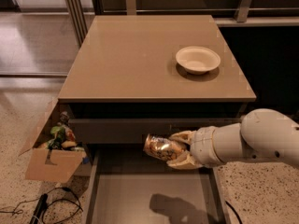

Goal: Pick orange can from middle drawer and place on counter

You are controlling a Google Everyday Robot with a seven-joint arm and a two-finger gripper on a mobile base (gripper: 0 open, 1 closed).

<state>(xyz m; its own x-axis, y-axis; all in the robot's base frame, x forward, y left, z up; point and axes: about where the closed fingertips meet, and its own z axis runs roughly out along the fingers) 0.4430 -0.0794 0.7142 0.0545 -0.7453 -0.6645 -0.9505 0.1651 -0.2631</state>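
The orange can (160, 147), shiny with mottled orange-gold print, lies on its side in my gripper (176, 148). The gripper is shut on it, one cream finger above and one below the can's right end. The white arm reaches in from the right. The can hangs above the open middle drawer (126, 197), in front of the dark drawer front, and casts a shadow on the bare drawer floor. The tan counter (140, 55) lies above and behind the can.
A cream bowl (197, 59) sits on the right middle part of the counter. A cardboard box (51, 150) with colourful packets stands on the floor left of the cabinet. Black cables (42, 206) lie on the floor at lower left.
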